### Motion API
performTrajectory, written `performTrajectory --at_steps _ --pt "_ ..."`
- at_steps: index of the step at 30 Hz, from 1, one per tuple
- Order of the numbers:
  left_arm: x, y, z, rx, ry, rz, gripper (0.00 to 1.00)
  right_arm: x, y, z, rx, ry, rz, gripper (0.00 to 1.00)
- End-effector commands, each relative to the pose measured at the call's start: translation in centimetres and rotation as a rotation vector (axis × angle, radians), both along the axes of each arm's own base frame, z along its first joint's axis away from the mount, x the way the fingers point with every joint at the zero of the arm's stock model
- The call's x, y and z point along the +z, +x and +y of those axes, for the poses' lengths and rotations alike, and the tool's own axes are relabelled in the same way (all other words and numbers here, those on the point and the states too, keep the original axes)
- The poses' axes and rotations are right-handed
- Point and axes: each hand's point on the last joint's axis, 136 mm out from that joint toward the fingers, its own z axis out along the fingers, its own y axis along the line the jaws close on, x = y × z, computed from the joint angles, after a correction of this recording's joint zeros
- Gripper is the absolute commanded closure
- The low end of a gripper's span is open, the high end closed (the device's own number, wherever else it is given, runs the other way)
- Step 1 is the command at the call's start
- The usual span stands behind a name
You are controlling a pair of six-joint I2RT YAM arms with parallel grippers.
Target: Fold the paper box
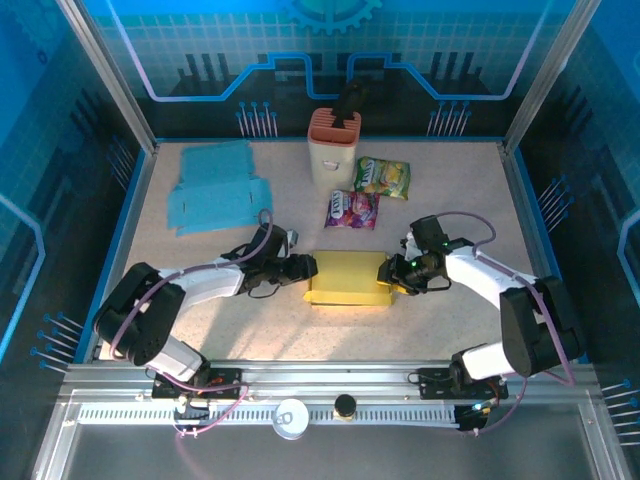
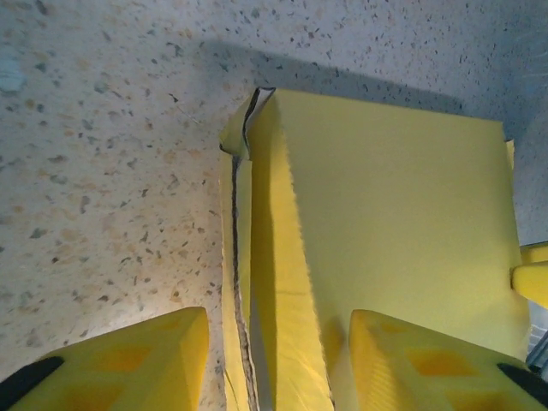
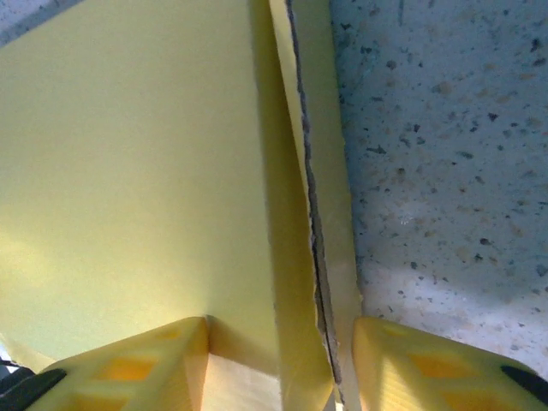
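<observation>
On the near side of the cream plastic canister with the orange top (image 1: 333, 155), I see the yellow paper box (image 1: 347, 277) mostly formed, my left gripper (image 1: 305, 267) half-open astride one side wall, my right gripper (image 1: 392, 272) around the opposite wall, whether pinching I cannot tell, both walls untucked.

Little wording can be read anywhere. In the upper middle of the overhead view, the green snack packet (image 1: 384, 177) and the purple snack packet (image 1: 352, 209) carry printed lettering, 'FOXS' on the purple one, the green one's too small and blurred to make out. A gear emblem (image 1: 335, 12) marks the blue back panel (image 1: 450, 50).
</observation>
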Motion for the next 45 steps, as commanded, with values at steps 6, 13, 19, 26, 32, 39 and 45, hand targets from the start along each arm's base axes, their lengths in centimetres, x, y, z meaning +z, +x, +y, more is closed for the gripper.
performTrajectory --at_steps 6,13,19,26,32,39,45 --pt "0.0 -0.1 -1.0 -0.008 -0.030 -0.023 0.67 -0.7 0.4 0.2 0.031 -0.027 -0.012 0.63" --pt "-0.8 -0.6 -1.4 -0.023 -0.011 -0.003 0.71 -1.0 0.6 0.2 0.044 -0.034 -0.016 0.64" --pt "-1.6 -0.8 -0.9 -0.018 0.050 0.007 0.74 -1.0 0.6 0.2 0.052 -0.052 -0.013 0.65" --pt "-3.1 -1.5 0.0 -0.030 0.137 0.026 0.75 -1.8 0.4 -0.3 0.067 -0.121 0.002 0.65" --pt "-4.2 -2.0 -0.7 -0.055 0.155 0.049 0.77 -2.9 0.0 0.0 0.097 -0.151 0.023 0.68" --pt "-3.7 -2.1 -0.9 -0.053 0.193 0.032 0.81 -2.7 0.1 0.3 0.111 -0.184 0.010 0.74" --pt "-3.1 -2.1 -0.9 -0.054 0.179 0.022 0.84 -1.9 0.4 0.5 0.112 -0.172 -0.009 0.79"
